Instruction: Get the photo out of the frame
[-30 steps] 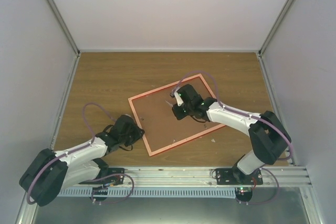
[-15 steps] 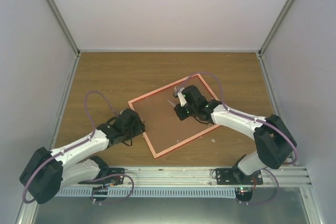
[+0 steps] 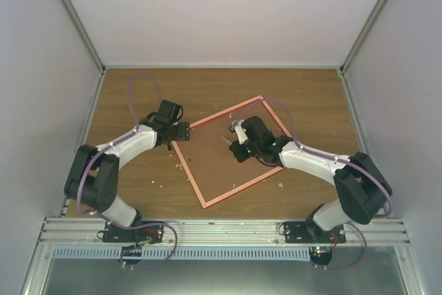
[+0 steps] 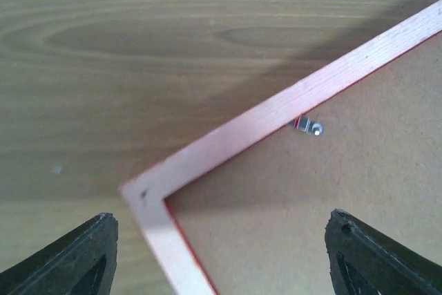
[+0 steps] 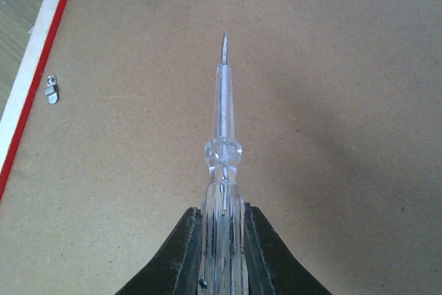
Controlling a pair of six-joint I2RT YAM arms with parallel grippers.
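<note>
Face-down frame (image 4: 276,112): right gripper (image 5: 222,240) clamps a clear screwdriver (image 5: 222,122) over the backing board (image 5: 331,136); left gripper (image 4: 221,240), fingers spread, apparently hovers above one corner.

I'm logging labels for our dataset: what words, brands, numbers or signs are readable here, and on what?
None can be read. The pale back rim of the frame, the brown backing board, the metal clip and the clear screwdriver held in the right gripper show no lettering in any view.

Clear screwdriver (image 5: 223,136) over brown backing board (image 5: 331,170); wooden table (image 3: 311,91)
</note>
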